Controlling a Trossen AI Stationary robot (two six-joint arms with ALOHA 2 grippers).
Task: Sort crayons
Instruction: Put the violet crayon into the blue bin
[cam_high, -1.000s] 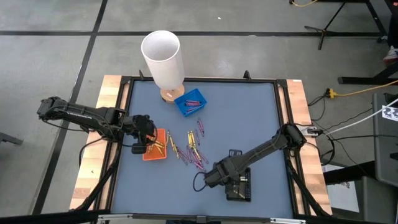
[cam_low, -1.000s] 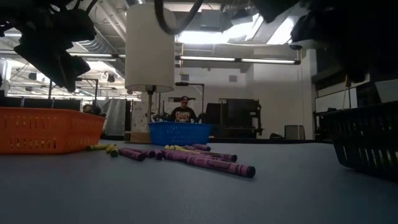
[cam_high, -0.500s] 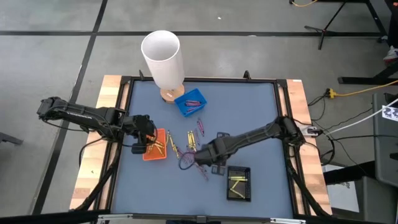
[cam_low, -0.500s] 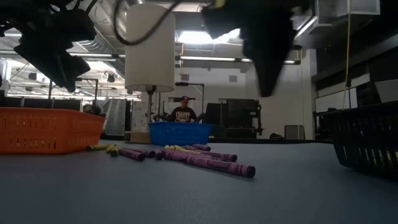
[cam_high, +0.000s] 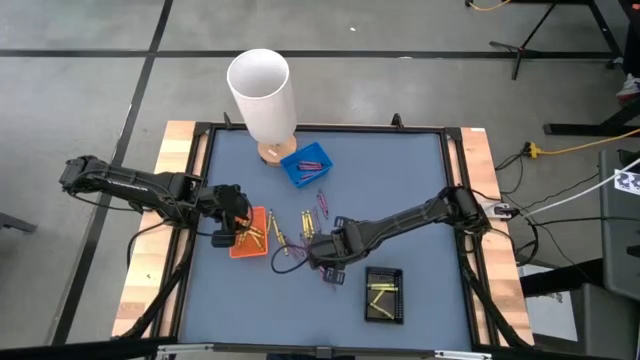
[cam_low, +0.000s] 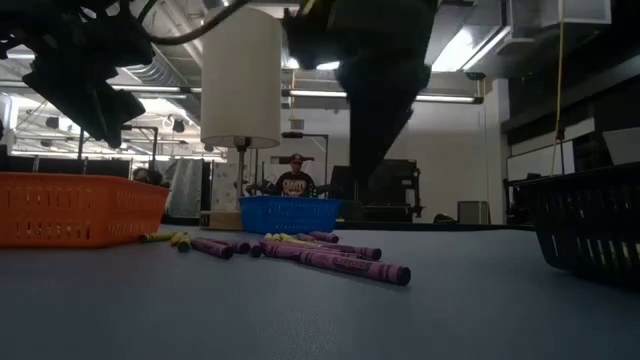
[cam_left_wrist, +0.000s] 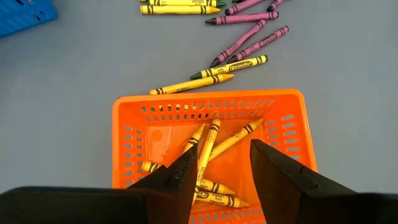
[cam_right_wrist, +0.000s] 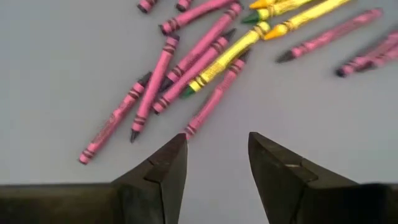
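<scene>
Overhead camera looking straight down on whole table (cam_high: 400, 170), table-level camera facing the room, wrist cameras close above orange tray (cam_left_wrist: 124, 121) and crayons (cam_right_wrist: 186, 59), both also visible overhead.

Two dark, jointed arms trailing black cables; each pincer (cam_left_wrist: 219, 177) has two wedge-shaped black fingers (cam_right_wrist: 281, 174).

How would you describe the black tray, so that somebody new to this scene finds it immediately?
Start at the tall white cylinder at the table's far edge, then go to the opposite, near side. The black tray lies there right of centre, alone, holding yellow crayons; the other trays are blue and orange.
</scene>
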